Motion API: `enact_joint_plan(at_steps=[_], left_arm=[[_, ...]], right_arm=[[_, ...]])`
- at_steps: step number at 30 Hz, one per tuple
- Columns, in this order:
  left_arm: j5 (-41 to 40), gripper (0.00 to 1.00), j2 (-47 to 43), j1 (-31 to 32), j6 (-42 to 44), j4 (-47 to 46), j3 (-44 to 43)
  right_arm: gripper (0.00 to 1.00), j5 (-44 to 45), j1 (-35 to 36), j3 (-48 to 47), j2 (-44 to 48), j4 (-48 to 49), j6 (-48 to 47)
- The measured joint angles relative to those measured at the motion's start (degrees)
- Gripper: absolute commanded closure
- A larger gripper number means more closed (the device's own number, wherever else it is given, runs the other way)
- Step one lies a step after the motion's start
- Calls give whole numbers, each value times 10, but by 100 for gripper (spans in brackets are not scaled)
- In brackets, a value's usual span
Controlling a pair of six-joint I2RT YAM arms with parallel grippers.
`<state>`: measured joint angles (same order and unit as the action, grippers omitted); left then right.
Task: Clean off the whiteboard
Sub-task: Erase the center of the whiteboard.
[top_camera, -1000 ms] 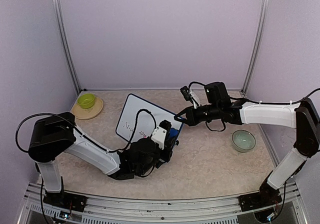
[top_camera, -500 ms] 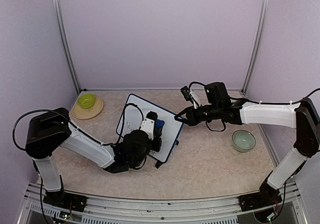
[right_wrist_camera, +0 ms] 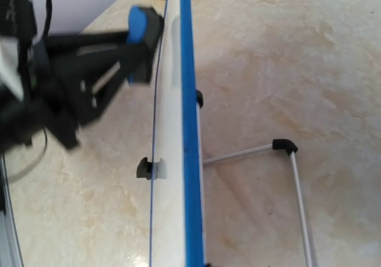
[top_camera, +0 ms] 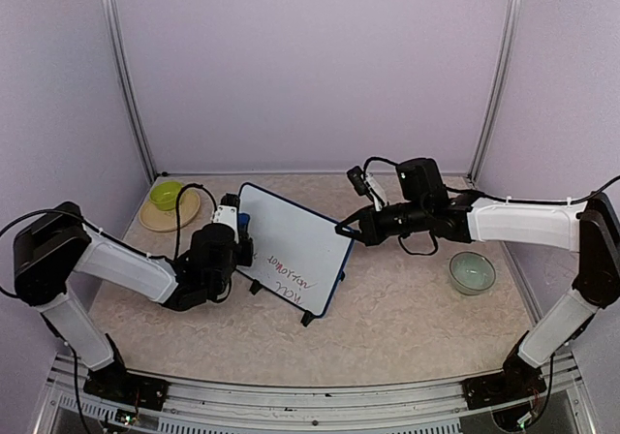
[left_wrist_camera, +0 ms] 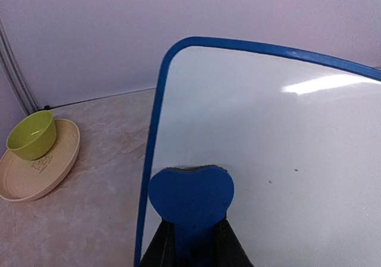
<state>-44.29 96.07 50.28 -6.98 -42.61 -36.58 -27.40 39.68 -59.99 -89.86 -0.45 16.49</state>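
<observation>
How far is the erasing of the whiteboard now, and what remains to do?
Done: most of the whiteboard looks blank white. In hand: the left gripper is shut on the blue heart-shaped eraser, at the board's left edge, while the right gripper pinches its right edge. Left: two lines of writing along the lower edge, not yet wiped.

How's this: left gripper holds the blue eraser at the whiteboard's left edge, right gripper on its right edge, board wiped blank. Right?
Not blank: the top external view shows marker writing near the lower edge of the whiteboard. The rest holds: left gripper with the blue eraser at the left edge, right gripper on the right edge.
</observation>
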Motion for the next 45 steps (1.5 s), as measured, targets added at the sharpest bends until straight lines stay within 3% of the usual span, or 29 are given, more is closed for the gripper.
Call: enact_joint_plan(at_steps=[5,10,22,39,45], left_arm=[[56,85,-73,-71,0,21,48],[94,85,-112,-96,-2,25,84],[127,84,-89,-80,-11,0,113],[85,86,27,-63,-17,-110,108],[152,86,-8,-65,-19,-104,120]], right_arm=[[100,-1,1,-6,0,-11,-8],[100,-9,0,-20,-1,-36,-24],[100,-51,-31,-25,2,-81,-43],[100,-52,-37,-25,5,-100,-42],[100,-56,-38,-24,6,-99,-42]])
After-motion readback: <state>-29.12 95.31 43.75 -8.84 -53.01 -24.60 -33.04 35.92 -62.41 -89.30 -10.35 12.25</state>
